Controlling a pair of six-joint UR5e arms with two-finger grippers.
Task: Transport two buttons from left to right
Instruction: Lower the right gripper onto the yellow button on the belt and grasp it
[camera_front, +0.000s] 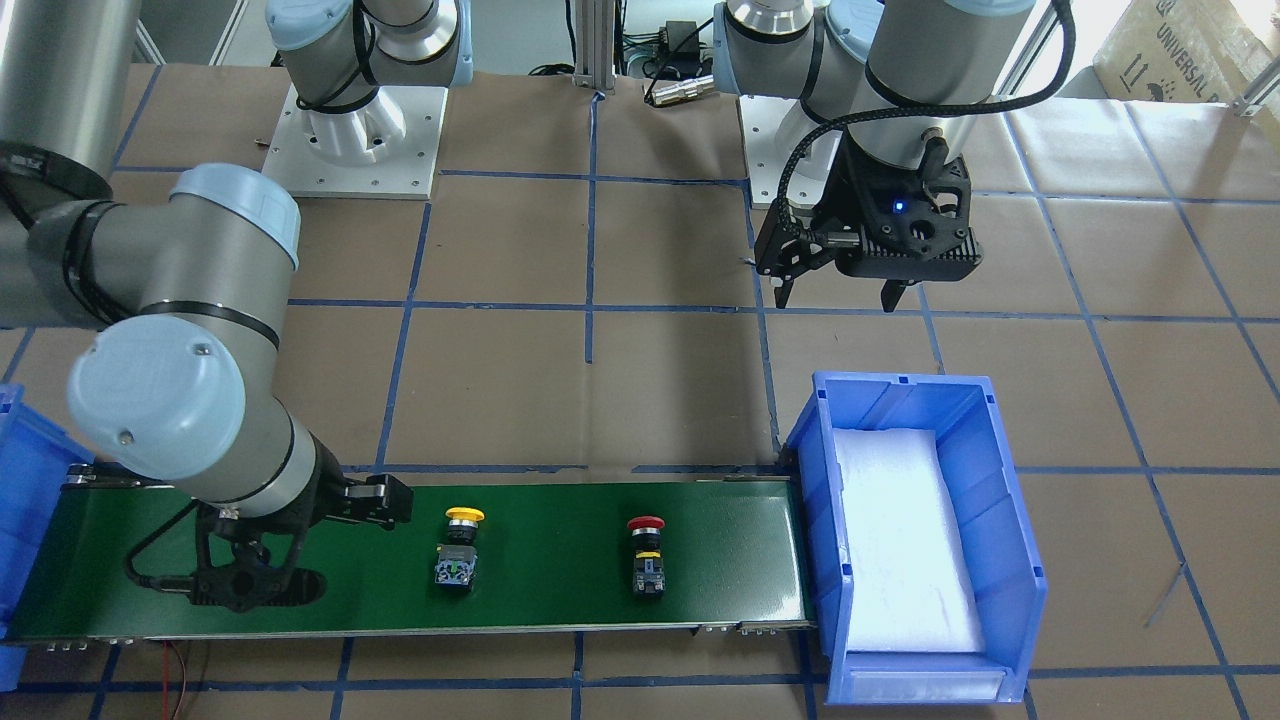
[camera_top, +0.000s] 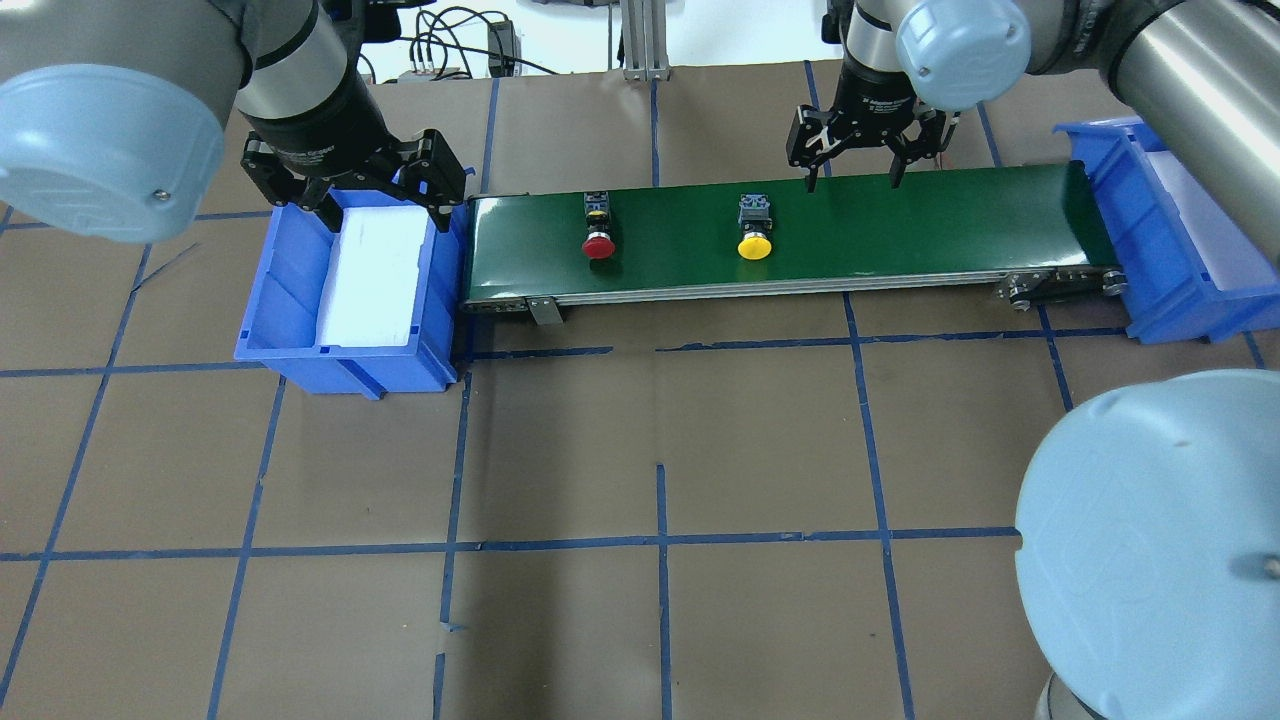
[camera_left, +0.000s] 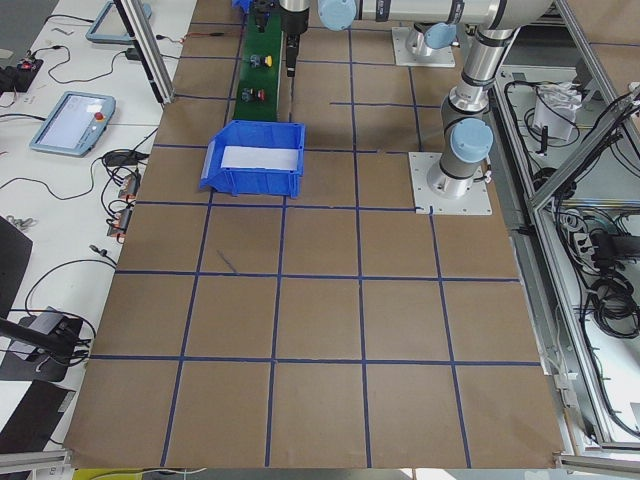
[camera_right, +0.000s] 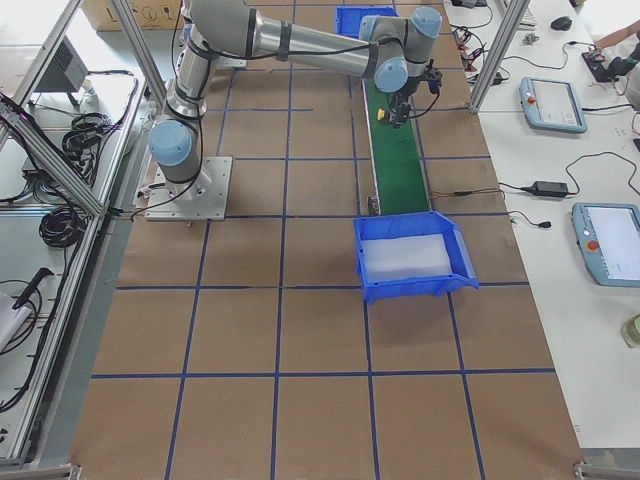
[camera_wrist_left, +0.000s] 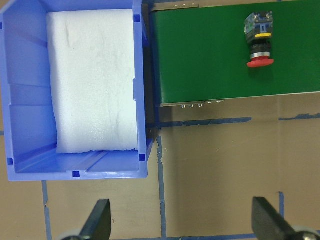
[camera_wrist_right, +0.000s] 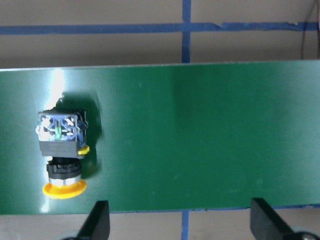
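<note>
The left end effector (camera_top: 355, 190) and right end effector (camera_top: 854, 178) both gape wide, empty. The red-capped black-and-silver push-button (camera_top: 598, 230) and yellow-capped black-and-silver push-button (camera_top: 753, 228) lie apart on the green conveyor belt (camera_top: 900, 220).

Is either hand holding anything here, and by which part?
Nothing is held. The left hand and right hand are both open and empty; the red button and yellow button lie loose on the green belt.

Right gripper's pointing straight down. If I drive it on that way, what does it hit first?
Most likely the bare green conveyor belt. The open right gripper frames only belt, and the yellow button lies off to one side, outside its fingers. Height is hard to judge.
</note>
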